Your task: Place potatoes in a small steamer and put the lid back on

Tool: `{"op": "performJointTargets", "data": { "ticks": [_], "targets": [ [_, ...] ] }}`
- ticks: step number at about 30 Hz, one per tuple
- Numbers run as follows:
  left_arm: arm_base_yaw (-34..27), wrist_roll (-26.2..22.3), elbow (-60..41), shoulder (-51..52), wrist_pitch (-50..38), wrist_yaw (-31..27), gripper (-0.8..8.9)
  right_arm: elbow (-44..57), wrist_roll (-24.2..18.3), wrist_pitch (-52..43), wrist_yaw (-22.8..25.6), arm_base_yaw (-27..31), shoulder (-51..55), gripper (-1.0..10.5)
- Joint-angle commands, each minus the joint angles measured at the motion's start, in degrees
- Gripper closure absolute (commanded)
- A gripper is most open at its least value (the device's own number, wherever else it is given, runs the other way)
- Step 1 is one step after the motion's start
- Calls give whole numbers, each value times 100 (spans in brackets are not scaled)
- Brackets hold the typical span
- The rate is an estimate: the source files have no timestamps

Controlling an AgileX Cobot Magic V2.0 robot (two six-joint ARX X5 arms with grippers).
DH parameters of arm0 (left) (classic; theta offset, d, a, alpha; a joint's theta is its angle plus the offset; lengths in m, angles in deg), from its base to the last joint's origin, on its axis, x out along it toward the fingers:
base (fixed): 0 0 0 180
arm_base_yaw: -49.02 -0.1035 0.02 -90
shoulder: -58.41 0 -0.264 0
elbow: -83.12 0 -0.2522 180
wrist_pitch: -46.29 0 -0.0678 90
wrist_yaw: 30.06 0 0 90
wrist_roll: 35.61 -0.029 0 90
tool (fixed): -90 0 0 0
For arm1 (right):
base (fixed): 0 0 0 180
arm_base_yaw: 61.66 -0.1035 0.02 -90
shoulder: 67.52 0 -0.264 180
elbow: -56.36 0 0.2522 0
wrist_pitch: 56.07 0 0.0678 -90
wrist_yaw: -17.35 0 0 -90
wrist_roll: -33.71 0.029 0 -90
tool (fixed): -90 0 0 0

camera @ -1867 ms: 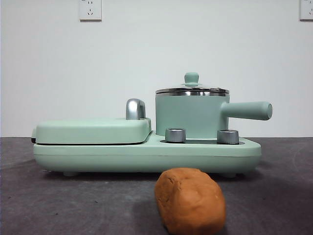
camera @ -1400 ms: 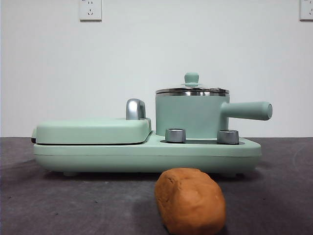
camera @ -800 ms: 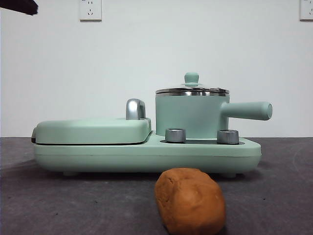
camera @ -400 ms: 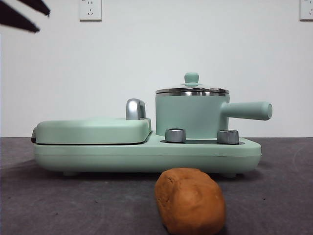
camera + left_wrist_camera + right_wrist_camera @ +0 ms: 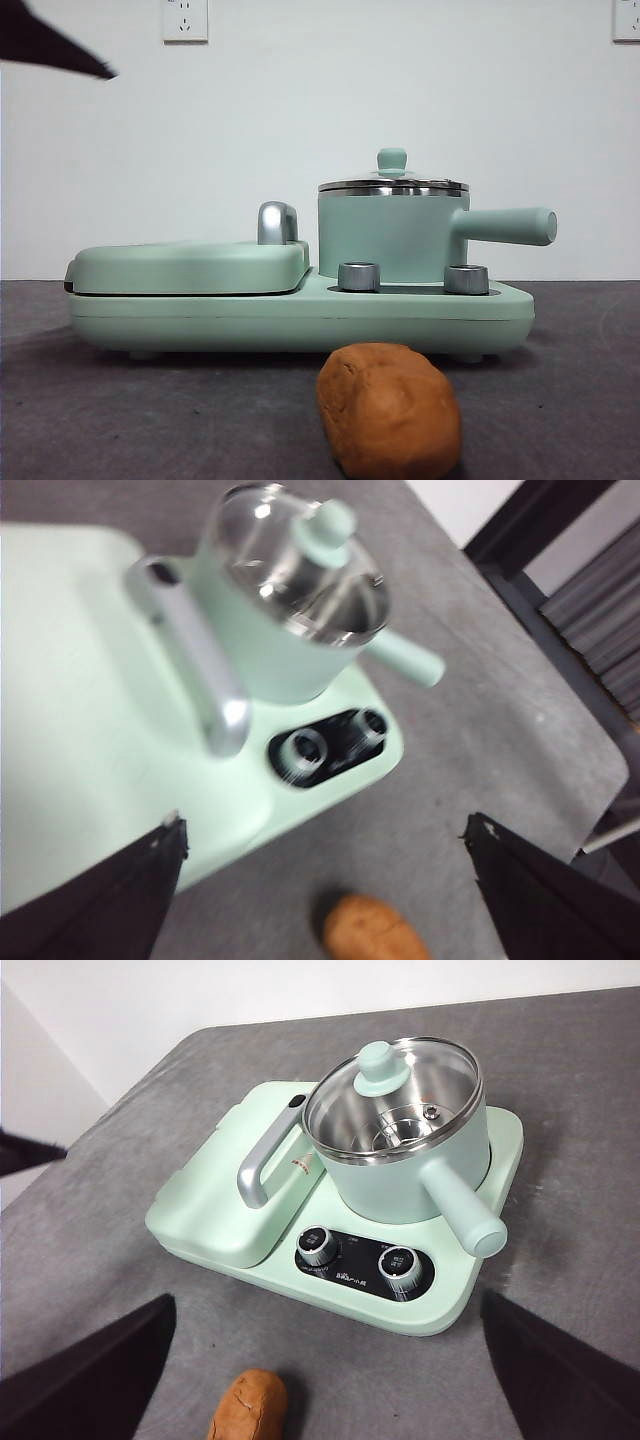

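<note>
Glass lid on the steamer looks fragile, so I'd pinch its knob with the wide-open left gripper.

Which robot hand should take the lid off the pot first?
Probably the left hand. Its camera shows the lid close and large, with jaws spread wide. The right hand sits farther back, and the bread roll waits on the table.

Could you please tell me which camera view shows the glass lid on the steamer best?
The right wrist view: the lid appears sharp, from above, whole. The left wrist view blurs it; the front view shows only its rim and knob edge-on.
</note>
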Motion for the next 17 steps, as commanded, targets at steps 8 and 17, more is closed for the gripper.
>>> {"op": "performJointTargets", "data": {
  "ticks": [8, 17],
  "targets": [
    [828, -433, 2194, -2109, 393, -175, 349, -101, -39, -20, 2, -2, -39, 455],
    [1460, -1104, 4293, -4122, 831, -1202, 349, -101, 4, -22, 0, -2, -37, 455]
  ]
}}
